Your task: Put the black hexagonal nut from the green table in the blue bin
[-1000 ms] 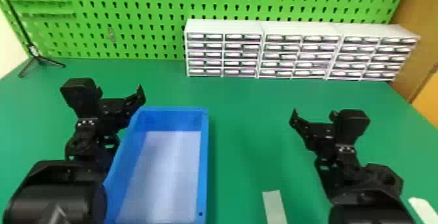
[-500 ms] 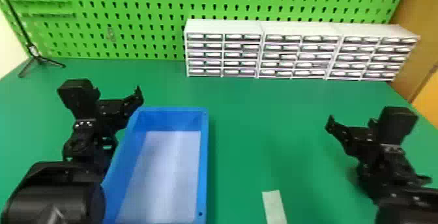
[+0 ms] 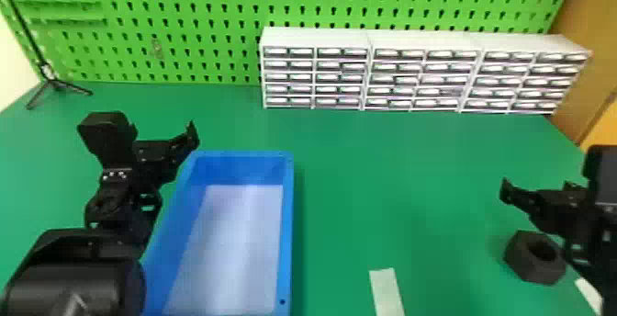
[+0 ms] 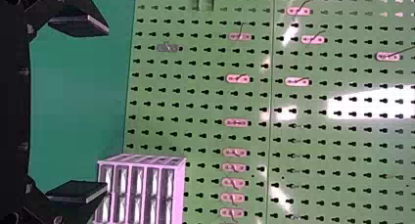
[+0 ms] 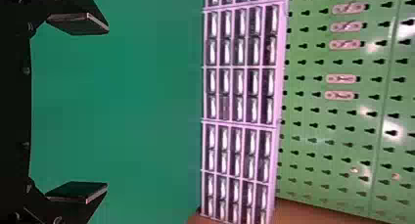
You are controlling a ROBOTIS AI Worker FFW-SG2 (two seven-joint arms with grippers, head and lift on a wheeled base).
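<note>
In the head view the black hexagonal nut [image 3: 535,257] lies on the green table [image 3: 404,172] at the right, its hole showing. Just above it in that view is my right gripper [image 3: 537,191], which partly overlaps the nut's right side. The right gripper [image 5: 78,109] is open in its wrist view, with green tabletop between the fingers. My left gripper [image 3: 183,143] is parked at the blue bin's far left corner; the left gripper [image 4: 78,109] stands open in its wrist view. The blue bin [image 3: 287,228] sits left of centre, with nothing in it.
White drawer cabinets [image 3: 316,37] line the table's back edge, before a green pegboard [image 3: 206,16]. Pale strips lie near the front, one [image 3: 386,290] right of the bin and another at the right. A small black tripod [image 3: 55,83] stands at the back left.
My right arm has swung to the right, and the nut it had been hiding is now exposed. The left arm shifted very slightly at first and is otherwise still.
</note>
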